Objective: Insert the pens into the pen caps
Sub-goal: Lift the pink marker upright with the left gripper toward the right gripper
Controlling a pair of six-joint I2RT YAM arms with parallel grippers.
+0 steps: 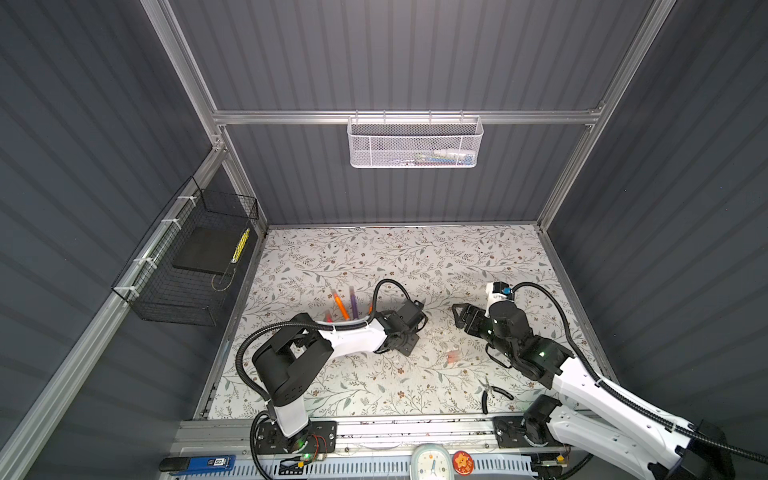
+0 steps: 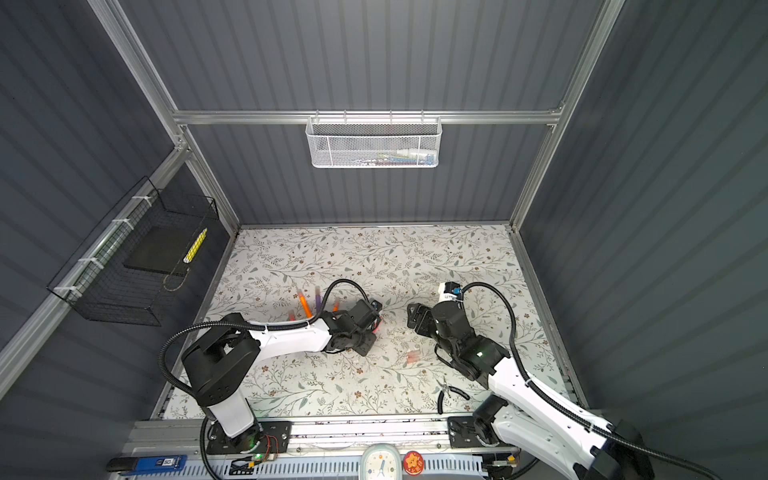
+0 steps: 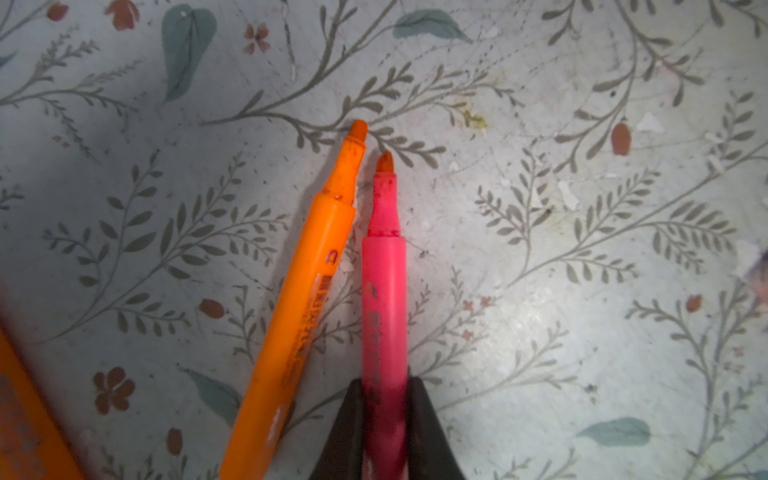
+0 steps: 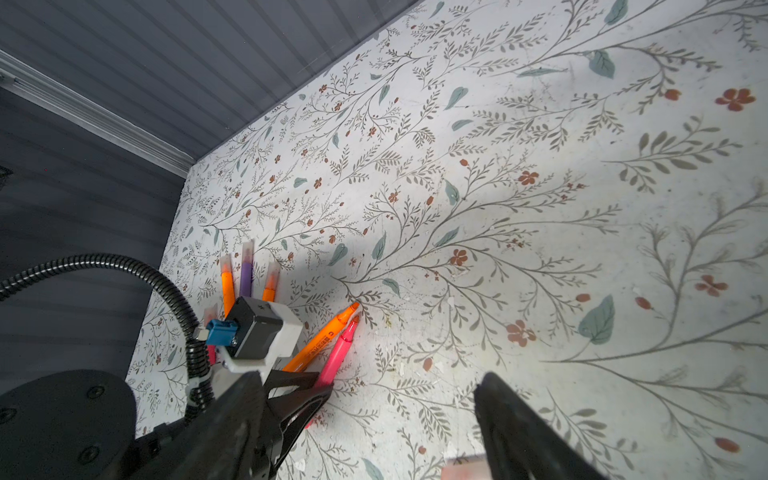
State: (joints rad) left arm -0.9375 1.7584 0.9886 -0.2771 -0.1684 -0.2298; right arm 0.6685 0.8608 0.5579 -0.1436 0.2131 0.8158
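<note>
The floral table top carries pliers at its front edge, well apart from the pink pen, with loose pen caps between the two. The left gripper is clamped on the pink pen's rear barrel, probably to leave the bare tip free for a cap. An orange pen just beside it may be dragged along. The right gripper, facing the pink pen's tip, is spread wide and empty, and capped pens lie fanned out beyond the pink pen.
</note>
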